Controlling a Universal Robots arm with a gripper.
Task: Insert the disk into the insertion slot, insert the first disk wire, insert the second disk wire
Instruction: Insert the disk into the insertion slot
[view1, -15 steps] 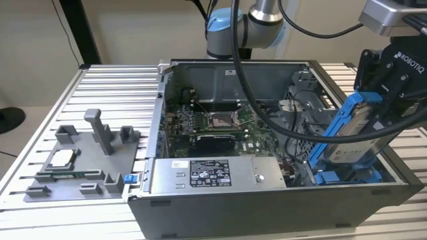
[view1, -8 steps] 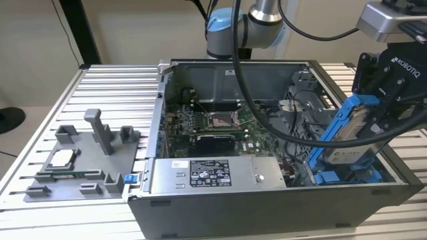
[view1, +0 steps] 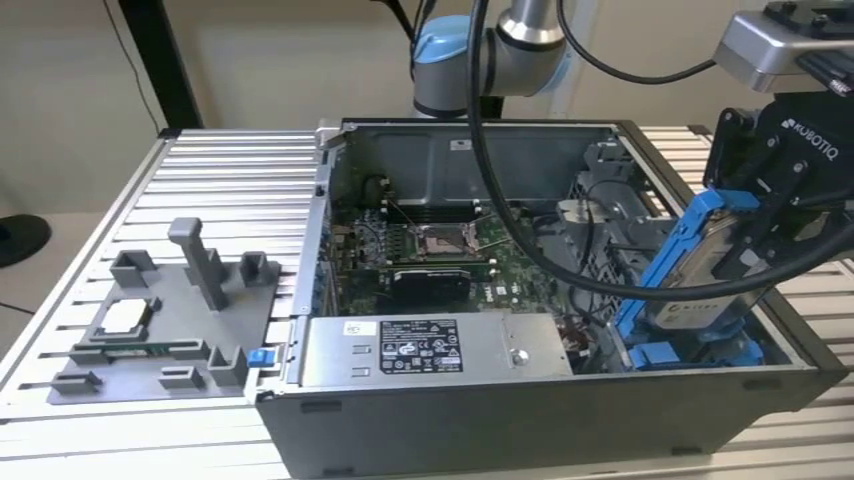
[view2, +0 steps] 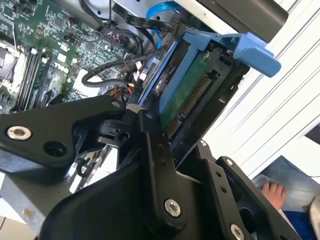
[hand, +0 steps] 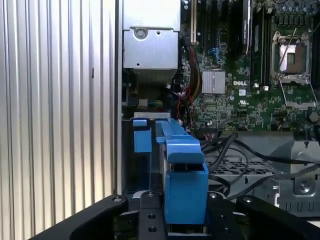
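The disk (view1: 697, 303) is dull silver metal clipped in glossy blue plastic; the pincer (view1: 754, 240) is matt black. The ribbed surface (view1: 227, 165) looks like brushed aluminium, the computer case (view1: 534, 425) matt grey metal.

One disk (view1: 705, 295), one gripper (view1: 763, 240), one open computer case (view1: 534, 425), one motherboard (view1: 427, 250), one power-supply box (view1: 414, 350), one grey fixture plate (view1: 154, 335).

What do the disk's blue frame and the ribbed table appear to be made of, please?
The blue frame around the disk looks like moulded plastic: saturated colour, smooth, slightly glossy. The table is probably aluminium: pale, matte, ribbed profiles.
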